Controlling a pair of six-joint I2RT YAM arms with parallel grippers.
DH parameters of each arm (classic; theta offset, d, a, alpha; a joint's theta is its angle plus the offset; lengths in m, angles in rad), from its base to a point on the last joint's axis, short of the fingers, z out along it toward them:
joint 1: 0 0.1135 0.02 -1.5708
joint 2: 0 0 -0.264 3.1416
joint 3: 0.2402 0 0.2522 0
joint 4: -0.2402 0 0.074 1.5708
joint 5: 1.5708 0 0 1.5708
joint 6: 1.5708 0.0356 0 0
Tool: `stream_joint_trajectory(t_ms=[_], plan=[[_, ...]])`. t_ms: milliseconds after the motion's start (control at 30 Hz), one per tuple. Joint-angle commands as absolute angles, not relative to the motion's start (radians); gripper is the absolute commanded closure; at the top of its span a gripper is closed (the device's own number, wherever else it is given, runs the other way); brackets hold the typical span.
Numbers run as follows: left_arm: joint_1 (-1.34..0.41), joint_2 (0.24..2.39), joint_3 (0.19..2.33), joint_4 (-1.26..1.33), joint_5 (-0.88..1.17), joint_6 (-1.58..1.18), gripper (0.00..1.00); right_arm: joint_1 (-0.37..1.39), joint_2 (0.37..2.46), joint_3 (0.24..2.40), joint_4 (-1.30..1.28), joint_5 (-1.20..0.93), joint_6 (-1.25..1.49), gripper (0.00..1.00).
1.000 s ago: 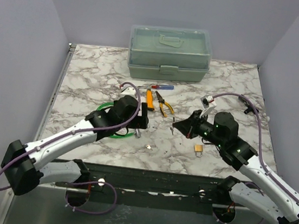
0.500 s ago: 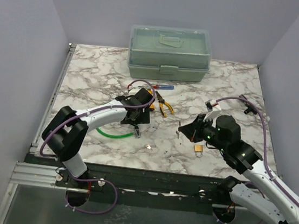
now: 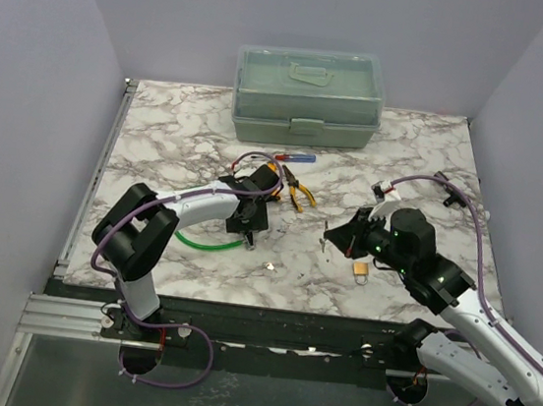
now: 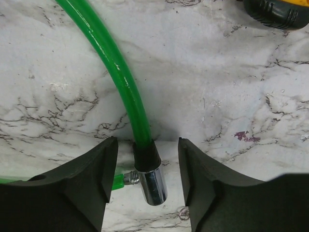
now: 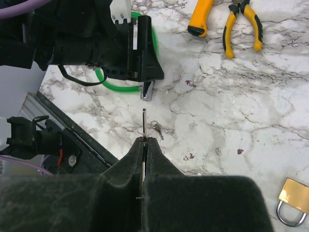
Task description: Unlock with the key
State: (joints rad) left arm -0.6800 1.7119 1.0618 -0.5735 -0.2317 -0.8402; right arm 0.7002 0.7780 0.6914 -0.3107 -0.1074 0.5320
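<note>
A green cable lock lies on the marble table, ending in a chrome lock cylinder. My left gripper is open and low over the table, with the cylinder between its fingers and no contact visible; it also shows in the top view. My right gripper is shut on a thin key that lies crosswise to the fingers, a short way right of the cylinder. In the top view the right gripper hovers right of the left one. A brass padlock lies under the right arm.
A loose small key lies on the table between the grippers. Yellow pliers, an orange-handled tool and a screwdriver lie behind the left gripper. A green toolbox stands at the back.
My left arm has folded in and its gripper has settled over the cable lock's chrome cylinder. My right gripper has shifted slightly right with the key still in it.
</note>
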Motion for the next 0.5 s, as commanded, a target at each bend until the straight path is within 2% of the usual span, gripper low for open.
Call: stream_joint_trajectory(t_ms=[0, 100, 133, 300, 467], plan=[[-0.679, 1.732, 1.047, -0.536, -0.193, -0.86, 0.45, 0.703, 0.782, 0.682, -0.322, -0.1, 0.542, 0.99], [-0.679, 1.736, 1.03, -0.514, -0.176, -0.865, 0.52, 0.703, 0.782, 0.683, -0.327, -0.1, 0.542, 0.99], [-0.678, 1.737, 1.022, -0.504, -0.169, -0.865, 0.57, 0.702, 0.782, 0.684, -0.328, -0.1, 0.541, 0.99], [-0.68, 1.736, 0.994, -0.468, -0.154, -0.869, 0.98, 0.703, 0.797, 0.682, -0.32, -0.117, 0.545, 0.99], [-0.68, 1.68, 0.975, -0.44, -0.16, -0.857, 1.0, 0.702, 0.822, 0.677, -0.292, -0.144, 0.553, 0.99]])
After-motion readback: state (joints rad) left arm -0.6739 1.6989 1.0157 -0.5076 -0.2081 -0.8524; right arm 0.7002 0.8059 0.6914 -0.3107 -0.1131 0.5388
